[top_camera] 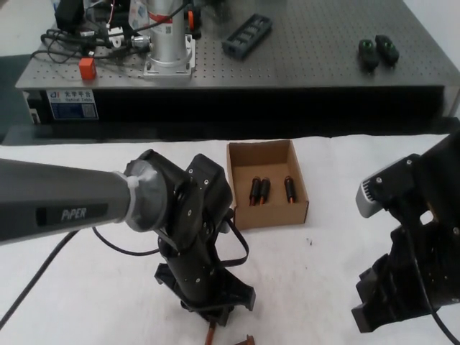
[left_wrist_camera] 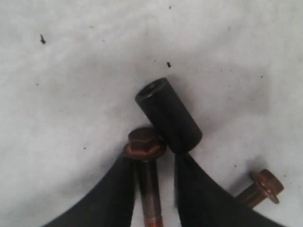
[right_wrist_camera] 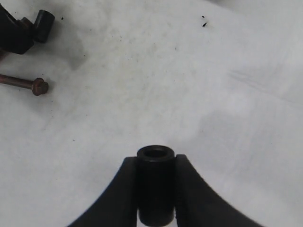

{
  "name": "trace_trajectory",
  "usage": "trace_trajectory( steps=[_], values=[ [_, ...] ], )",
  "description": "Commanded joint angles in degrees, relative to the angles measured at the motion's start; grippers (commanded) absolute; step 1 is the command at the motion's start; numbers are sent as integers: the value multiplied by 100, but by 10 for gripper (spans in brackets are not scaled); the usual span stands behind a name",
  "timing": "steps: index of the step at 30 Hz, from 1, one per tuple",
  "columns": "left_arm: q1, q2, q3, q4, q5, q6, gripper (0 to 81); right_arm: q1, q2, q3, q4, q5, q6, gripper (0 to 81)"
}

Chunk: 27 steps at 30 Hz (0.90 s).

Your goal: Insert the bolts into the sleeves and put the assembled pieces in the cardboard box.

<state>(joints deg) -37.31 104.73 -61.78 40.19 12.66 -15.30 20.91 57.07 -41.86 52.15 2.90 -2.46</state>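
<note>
My left gripper (left_wrist_camera: 154,158) stands open on the white cloth, its fingertips either side of a copper bolt (left_wrist_camera: 147,189). The shaft touches one finger, with a small gap to the other. A black sleeve (left_wrist_camera: 168,116) lies on the cloth against the other fingertip. A second bolt (left_wrist_camera: 260,189) lies just outside that finger. My right gripper (right_wrist_camera: 156,161) is shut on another black sleeve (right_wrist_camera: 156,184), whose open bore points away from the wrist. The cardboard box (top_camera: 267,154) sits mid-table with three assembled pieces (top_camera: 260,190) inside. The left arm (top_camera: 194,237) is near the box and the right arm (top_camera: 410,273) is at the right.
A loose bolt (right_wrist_camera: 28,86) and the left gripper's finger (right_wrist_camera: 12,33) lie far off in the right wrist view. The metal bench behind carries a black tray (top_camera: 248,34), an orange block (top_camera: 87,68), a metal post (top_camera: 169,43) and cables.
</note>
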Motion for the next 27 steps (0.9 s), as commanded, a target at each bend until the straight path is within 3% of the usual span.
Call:
trace_trajectory(
  steps=[1, 3, 6, 7, 10, 15, 17, 21, 27],
  values=[
    [-15, 129, -11, -27, 13, -68, 218, -30, -52, -6, 43, 13, 31, 14],
    [-15, 134, -11, -26, 52, -58, 197, -30, -52, -6, 43, 13, 31, 14],
    [-15, 86, -49, -38, 50, -43, 27, -30, -52, -6, 43, 13, 31, 14],
    [-15, 27, -58, -60, 50, 15, 2, -30, -52, -6, 30, 13, 31, 14],
    [-15, -284, -54, -184, 93, 91, 7, -10, -152, 25, -218, -46, 31, 14],
    [64, -1396, 98, -1001, 159, -86, 7, 55, -862, 503, -1203, -1497, 680, 14],
    [103, -1912, 350, -1922, 544, -339, 7, 55, -1121, 778, -1485, -1962, 963, 14],
    [112, -2749, 1044, -3887, 1961, -914, 7, 55, -1300, 1353, -2800, -3359, 1565, 14],
    [112, -3056, 1608, -5526, 2467, -1925, 7, 55, -976, 1522, -4810, -3695, 2448, 14]
  ],
)
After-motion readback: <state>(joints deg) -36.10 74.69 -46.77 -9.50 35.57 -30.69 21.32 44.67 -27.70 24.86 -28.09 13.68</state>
